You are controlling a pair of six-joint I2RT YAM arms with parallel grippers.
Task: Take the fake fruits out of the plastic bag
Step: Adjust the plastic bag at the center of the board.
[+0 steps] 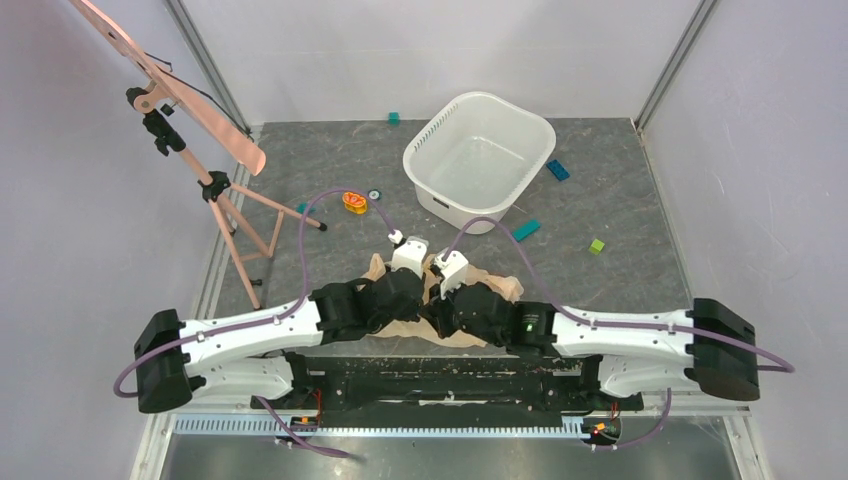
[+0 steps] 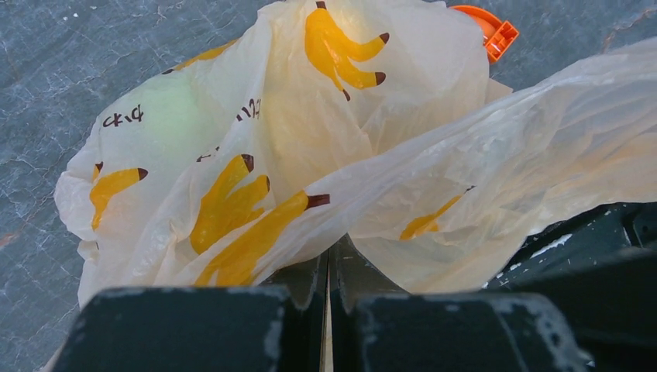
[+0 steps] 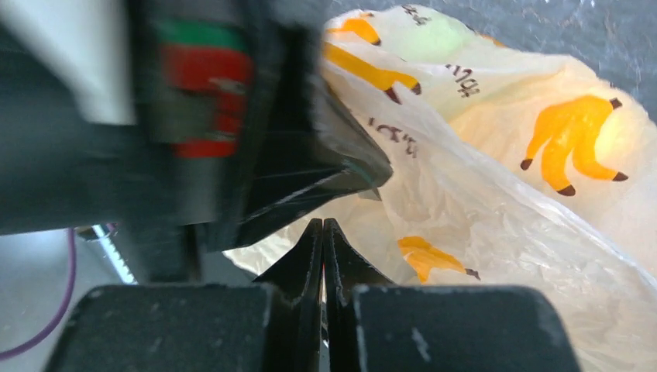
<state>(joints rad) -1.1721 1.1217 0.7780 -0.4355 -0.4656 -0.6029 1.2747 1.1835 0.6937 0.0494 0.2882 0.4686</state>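
**Top view.** The plastic bag (image 1: 503,288) lies crumpled on the tabletop (image 1: 620,200) beneath both wrists, just ahead of the arm bases. Its long axis runs left to right, and neither arm is clearly nearer. The fingers are hidden here.

**Left wrist view.** The left fingers (image 2: 321,267) are pressed together, apparently pinching a fold of film that pulls taut up and to the right. The bag's bulk lies ahead of them. A green fruit (image 2: 166,116) shows through the film in the far-left lobe.

**Right wrist view.** The right fingers (image 3: 318,248) are pressed together at the bag's near edge; whether film is caught between them cannot be told. The green fruit (image 3: 438,39) lies ahead and to the right, inside the bag.
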